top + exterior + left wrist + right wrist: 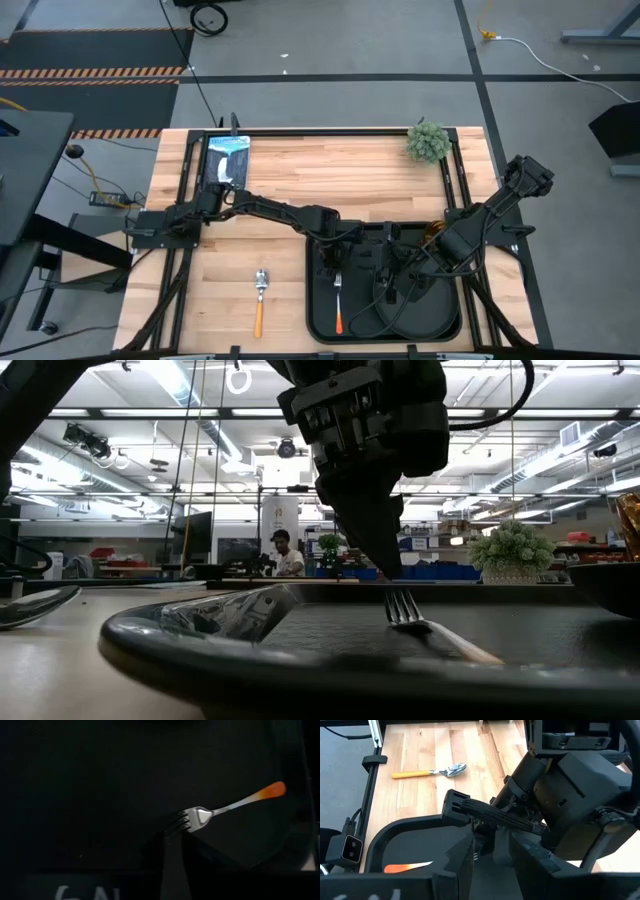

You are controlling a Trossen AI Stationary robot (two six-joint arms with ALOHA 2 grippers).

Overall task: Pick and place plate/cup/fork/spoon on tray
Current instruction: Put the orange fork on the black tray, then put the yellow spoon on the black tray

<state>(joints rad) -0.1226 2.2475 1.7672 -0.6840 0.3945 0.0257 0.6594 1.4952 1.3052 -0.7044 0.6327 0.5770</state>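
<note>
The black tray [318,330] lies at the table's near right. The fork [338,300] lies flat in the tray's left part, tines toward the far edge, red-orange handle [272,790] toward the near edge. My left gripper [336,258] is shut, pointing down just beyond the tines [182,822]. My right gripper [492,845] is open and empty over the tray's middle, pointing toward the left gripper. The spoon [260,298] lies on the wood left of the tray. The amber cup [432,235] stands at the tray's far right corner. The plate [605,585] is mostly hidden under the right arm. My left gripper's fingertips [387,570] come from above, pointing down, at the free ends of the fork's tines [175,826]. I cannot tell whether they touch. The fork lies flat on the tray floor.
A small green plant [428,142] stands at the far right of the table. A blue-and-black flat object [226,160] lies at the far left. Bare wood lies between them and around the spoon. A person [288,552] sits in the room far beyond the table.
</note>
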